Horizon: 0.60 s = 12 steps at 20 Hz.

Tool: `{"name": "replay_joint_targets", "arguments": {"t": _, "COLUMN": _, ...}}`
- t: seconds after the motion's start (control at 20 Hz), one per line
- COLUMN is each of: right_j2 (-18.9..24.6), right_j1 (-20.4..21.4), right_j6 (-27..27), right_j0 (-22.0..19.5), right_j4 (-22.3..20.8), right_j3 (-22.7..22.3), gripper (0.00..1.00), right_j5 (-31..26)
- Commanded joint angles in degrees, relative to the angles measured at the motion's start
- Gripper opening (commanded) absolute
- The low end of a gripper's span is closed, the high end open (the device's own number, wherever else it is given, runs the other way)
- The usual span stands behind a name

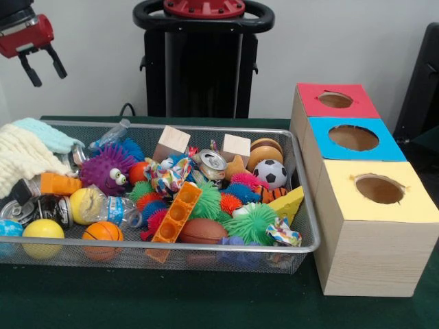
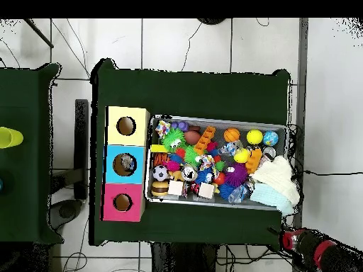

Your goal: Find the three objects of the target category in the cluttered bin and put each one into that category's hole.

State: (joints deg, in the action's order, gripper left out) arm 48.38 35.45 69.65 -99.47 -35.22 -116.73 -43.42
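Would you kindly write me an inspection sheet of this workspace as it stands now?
Surface: green-covered table.
Job's things: wire mesh bin full; one water bottle lies near its front left, another at its back left; red-topped box's hole unobstructed, farthest from the camera.
Clutter: spiky balls, soccer ball, silver can, wooden blocks, knitted cloth, blue-topped box and yellow-topped box.
Grippers: gripper raised behind the bin's back left corner, fingers open, empty.
Cables: thin cables on the floor.
Surroundings: tiled floor, robot pedestal.
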Motion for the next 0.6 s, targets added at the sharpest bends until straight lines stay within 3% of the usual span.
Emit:
{"name": "replay_joint_targets", "arguments": {"t": 0.05, "right_j2": 1.6, "right_j1": 2.09, "right_j6": -0.47, "right_j0": 3.36, "right_j4": 1.67, "right_j3": -2.71, "gripper": 1.0, "right_j5": 0.08}}
{"name": "replay_joint_targets", "arguments": {"t": 0.35, "right_j2": 0.57, "right_j1": 0.89, "right_j6": 3.19, "right_j0": 5.42, "right_j4": 1.2, "right_j3": -3.35, "gripper": 1.0, "right_j5": 5.45}}
{"name": "replay_joint_targets", "arguments": {"t": 0.6, "right_j2": 0.23, "right_j1": 2.01, "right_j6": 10.05, "right_j0": 6.89, "right_j4": 0.94, "right_j3": -4.94, "gripper": 1.0, "right_j5": 16.48}}
